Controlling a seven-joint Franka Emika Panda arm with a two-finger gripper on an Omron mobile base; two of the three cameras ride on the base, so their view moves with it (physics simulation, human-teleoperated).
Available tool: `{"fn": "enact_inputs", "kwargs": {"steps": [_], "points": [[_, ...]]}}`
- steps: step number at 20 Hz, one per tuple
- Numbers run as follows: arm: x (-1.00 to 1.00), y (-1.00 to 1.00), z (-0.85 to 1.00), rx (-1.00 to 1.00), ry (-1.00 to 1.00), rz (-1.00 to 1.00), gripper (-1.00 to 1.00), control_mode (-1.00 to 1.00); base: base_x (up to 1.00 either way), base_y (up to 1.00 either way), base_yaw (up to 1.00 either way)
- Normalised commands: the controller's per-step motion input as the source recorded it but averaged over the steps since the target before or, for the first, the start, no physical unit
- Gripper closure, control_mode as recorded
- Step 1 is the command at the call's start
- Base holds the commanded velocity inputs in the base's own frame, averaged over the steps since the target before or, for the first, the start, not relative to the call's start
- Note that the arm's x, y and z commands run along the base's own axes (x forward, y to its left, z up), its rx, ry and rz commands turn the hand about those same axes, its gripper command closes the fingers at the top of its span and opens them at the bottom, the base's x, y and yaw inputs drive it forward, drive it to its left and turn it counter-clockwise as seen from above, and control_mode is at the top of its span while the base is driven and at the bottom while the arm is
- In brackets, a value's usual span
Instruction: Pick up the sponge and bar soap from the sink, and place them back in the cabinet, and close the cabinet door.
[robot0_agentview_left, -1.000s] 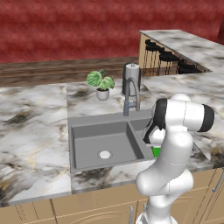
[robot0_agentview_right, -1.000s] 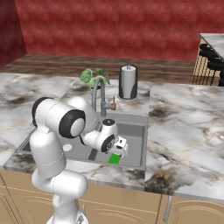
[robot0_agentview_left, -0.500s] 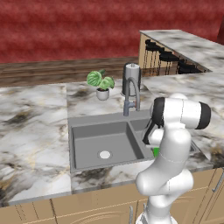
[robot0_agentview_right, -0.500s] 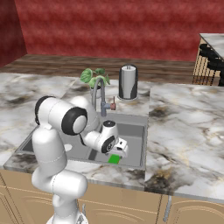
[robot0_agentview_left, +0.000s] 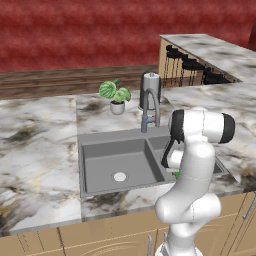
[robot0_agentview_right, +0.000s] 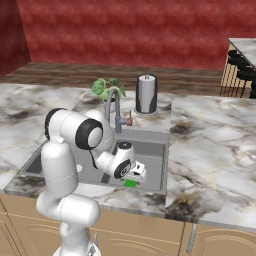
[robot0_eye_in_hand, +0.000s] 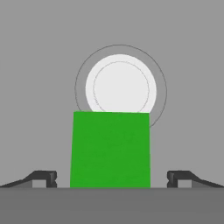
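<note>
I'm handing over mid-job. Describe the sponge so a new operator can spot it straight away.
Find the dark grey sink under the tall steel faucet and look in its right basin, below the arm's wrist. The sponge is the bright green block lying between the open jaws of the gripper, in front of the white round drain disc; nothing else there is green.

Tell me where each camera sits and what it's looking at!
Left base view: behind the arm's left, facing the sink; arm rises lower right.
Right base view: behind its right; arm lower left, gripper over the sponge.
Hand view: looks down the open fingertips at sponge and drain.
All views share the sponge.
</note>
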Motion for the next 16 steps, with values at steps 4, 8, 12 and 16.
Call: {"fn": "enact_inputs", "kwargs": {"steps": [4, 8, 12, 16], "points": [[0.00, -0.11, -0.08, 0.00, 0.00, 0.00, -1.00, -1.00, 0.00, 0.00, 0.00], [0.07, -0.06, -0.10, 0.00, 0.00, 0.00, -1.00, -1.00, 0.00, 0.00, 0.00], [0.16, -0.02, -0.13, 0.00, 0.00, 0.00, -1.00, -1.00, 0.00, 0.00, 0.00], [0.25, 0.00, -0.14, 0.00, 0.00, 0.00, -1.00, -1.00, 0.00, 0.00, 0.00]]}}
